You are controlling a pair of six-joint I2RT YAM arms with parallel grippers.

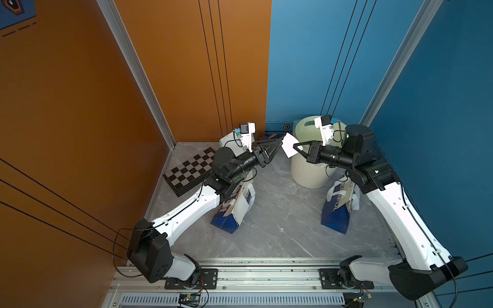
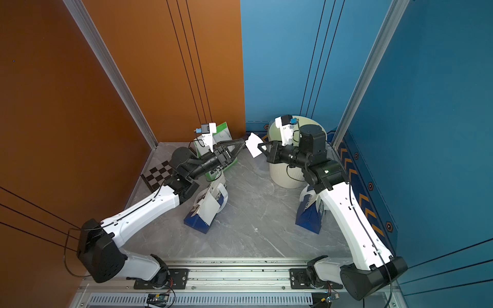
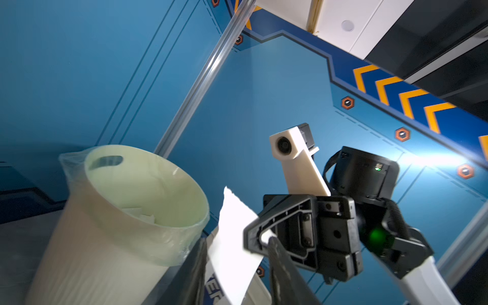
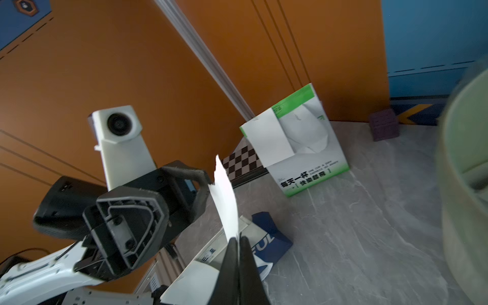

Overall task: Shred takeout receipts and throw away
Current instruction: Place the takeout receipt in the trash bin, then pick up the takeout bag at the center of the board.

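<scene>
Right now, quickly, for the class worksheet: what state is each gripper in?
Left gripper: open, fingers apart on either side of the receipt.
Right gripper: closed, holding the receipt.

1. An orange wall with thin dark lines fills one side and part of the rear in both top views.
2. A blue wall meets it at the rear and continues along the opposite side.
3. Silver aluminium posts rise at the rear corners, one against orange, one against blue.
4. The table has a grey marble pattern with pale veins.
5. A darker band of orange chevrons and hexagon markers runs along the blue wall's base.
6. A metal rail and a slotted grille edge the front.
7. The left wrist view shows a white ceiling with a round light, and glare on the blue panel.
</scene>
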